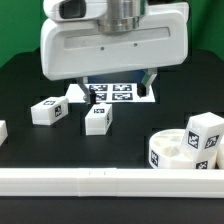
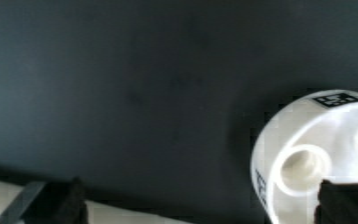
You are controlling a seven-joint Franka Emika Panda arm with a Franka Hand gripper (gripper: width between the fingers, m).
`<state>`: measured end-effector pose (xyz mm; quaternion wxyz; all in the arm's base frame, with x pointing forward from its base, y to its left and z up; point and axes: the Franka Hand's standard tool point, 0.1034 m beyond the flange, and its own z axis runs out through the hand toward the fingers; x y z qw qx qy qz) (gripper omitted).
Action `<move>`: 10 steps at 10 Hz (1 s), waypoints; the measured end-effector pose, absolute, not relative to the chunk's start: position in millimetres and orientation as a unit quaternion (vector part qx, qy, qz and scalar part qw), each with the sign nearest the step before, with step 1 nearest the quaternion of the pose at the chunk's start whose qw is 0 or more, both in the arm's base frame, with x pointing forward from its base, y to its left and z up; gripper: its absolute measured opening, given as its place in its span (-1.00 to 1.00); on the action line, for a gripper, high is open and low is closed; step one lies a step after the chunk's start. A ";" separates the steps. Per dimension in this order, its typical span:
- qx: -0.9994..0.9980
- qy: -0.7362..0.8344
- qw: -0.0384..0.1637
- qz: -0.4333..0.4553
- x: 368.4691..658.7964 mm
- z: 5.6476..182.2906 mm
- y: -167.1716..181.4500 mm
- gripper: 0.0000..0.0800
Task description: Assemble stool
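Observation:
The round white stool seat (image 1: 168, 152) lies at the exterior view's lower right, by the front rail. A tagged white leg (image 1: 206, 135) rests on its right side. Two more tagged legs (image 1: 47, 112) (image 1: 98, 118) lie loose on the black table. My gripper (image 1: 117, 84) hangs over the table near the seat, open, with nothing between its fingers. In the wrist view the seat (image 2: 327, 140) shows a round socket (image 2: 306, 166) and a small tag (image 2: 332, 99). My gripper (image 2: 202, 206) is spread wide there, one dark fingertip (image 2: 51, 205) over a pale strip and the other over the seat.
A long white rail (image 1: 100, 181) runs along the table's front edge. Another white piece (image 1: 2, 131) is cut off at the exterior view's left edge. A pale strip (image 2: 7, 190) shows near one fingertip in the wrist view.

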<state>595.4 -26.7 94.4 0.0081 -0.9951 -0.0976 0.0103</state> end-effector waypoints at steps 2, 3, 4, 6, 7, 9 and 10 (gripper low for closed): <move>-0.996 -0.084 0.005 0.015 590.6 91.0 -38.4 0.62; -0.996 -0.085 0.005 0.015 590.7 91.0 -36.8 0.62; -0.996 -0.086 0.005 0.015 590.7 90.9 -36.2 0.62; -0.996 -0.082 0.006 0.016 590.1 90.4 -38.7 0.62; -0.999 -0.034 0.014 0.022 583.0 86.6 -49.7 0.62; -0.999 -0.001 0.014 0.050 569.8 77.2 -61.1 0.62; -0.999 -0.008 0.015 0.046 570.2 75.3 -64.1 0.62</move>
